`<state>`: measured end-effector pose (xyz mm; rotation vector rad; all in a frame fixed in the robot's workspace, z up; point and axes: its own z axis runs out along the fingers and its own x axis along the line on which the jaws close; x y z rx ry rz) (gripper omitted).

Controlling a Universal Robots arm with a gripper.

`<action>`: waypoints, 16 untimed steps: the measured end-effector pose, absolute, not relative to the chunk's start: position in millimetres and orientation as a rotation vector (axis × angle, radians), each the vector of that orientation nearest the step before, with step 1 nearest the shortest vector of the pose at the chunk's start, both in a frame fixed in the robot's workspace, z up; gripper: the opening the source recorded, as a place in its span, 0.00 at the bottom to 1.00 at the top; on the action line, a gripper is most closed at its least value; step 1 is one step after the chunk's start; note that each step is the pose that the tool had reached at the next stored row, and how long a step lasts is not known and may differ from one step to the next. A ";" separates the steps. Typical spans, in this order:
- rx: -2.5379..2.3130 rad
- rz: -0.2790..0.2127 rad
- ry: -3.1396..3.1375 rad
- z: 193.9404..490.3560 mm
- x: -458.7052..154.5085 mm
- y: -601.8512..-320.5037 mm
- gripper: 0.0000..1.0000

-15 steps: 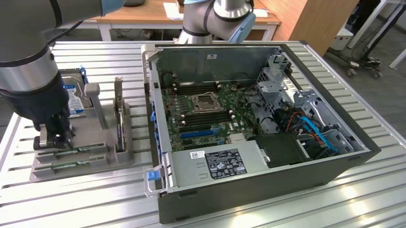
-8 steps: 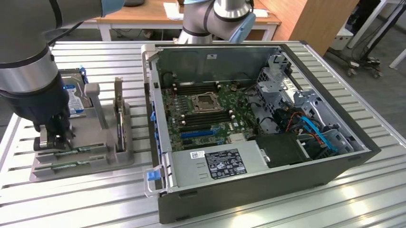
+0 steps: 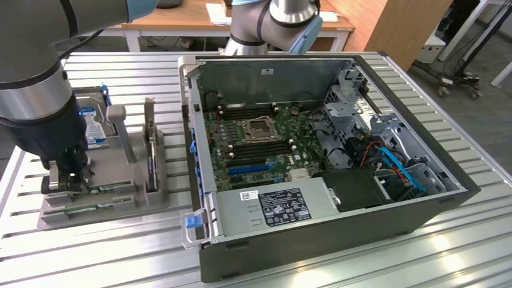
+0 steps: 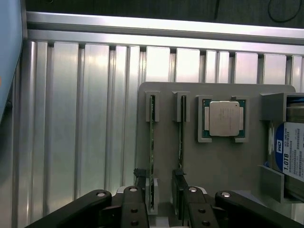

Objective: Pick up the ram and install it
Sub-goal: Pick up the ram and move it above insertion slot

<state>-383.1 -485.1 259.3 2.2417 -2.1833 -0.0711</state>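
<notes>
The tool (image 4: 157,179) stands part open, gripping nothing, low over the grey tray (image 4: 218,161) on the table (image 4: 71,118). The ram (image 4: 152,137) stands on edge straight beneath it, between the two fingers and apart from both. Its long axis runs along their gap, roughly 9 to 3 o'clock in the exterior view. A second stick (image 4: 181,133) stands parallel, just outside one finger. Two sticks, one processor (image 4: 224,118), one hard drive (image 4: 290,152). The open computer case (image 3: 320,150) lies at the tool's 3 o'clock.

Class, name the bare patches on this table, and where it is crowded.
Bare: table slats between the grey holder and the near edge; beyond the computer case, at the exterior view's right. Crowded: the holder, gripper over its ram sticks.
</notes>
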 end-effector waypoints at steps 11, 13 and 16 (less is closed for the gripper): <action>2.242 -0.071 -2.183 248.1 -383.1 -485.1 0.35; 2.242 -0.071 -2.183 246.2 -383.1 -485.1 0.35; 2.242 -0.071 -2.183 245.2 -383.1 -485.1 0.35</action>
